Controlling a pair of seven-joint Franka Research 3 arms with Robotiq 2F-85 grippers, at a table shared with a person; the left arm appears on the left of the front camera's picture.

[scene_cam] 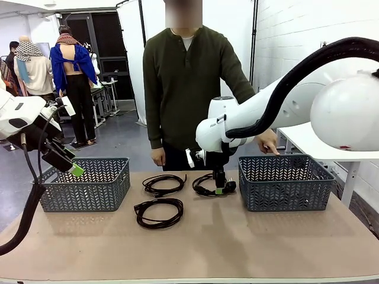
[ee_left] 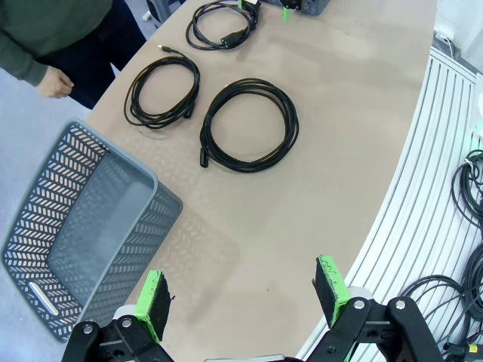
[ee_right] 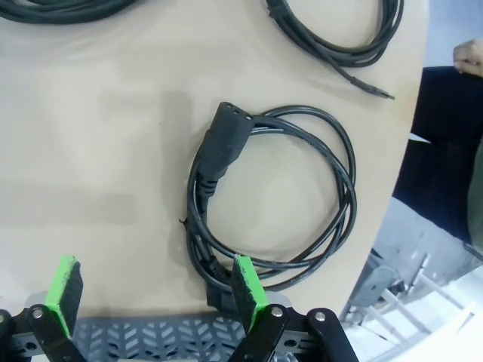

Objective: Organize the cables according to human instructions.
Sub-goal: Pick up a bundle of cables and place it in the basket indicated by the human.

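A white-painted brick wall (scene_cam: 290,35) rises at two o'clock in the front view. A white panel (scene_cam: 131,59) stands near twelve, with a dark framed opening (scene_cam: 109,41) at eleven. The floor (scene_cam: 118,139) is smooth and grey. A white side table (scene_cam: 308,139) sits at three, just beyond the tan desk (scene_cam: 237,242).

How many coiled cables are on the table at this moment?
3. The far cable lies mid-table, the near cable in front of it, the third cable beneath the right claw. Another could be hidden inside the right basket.
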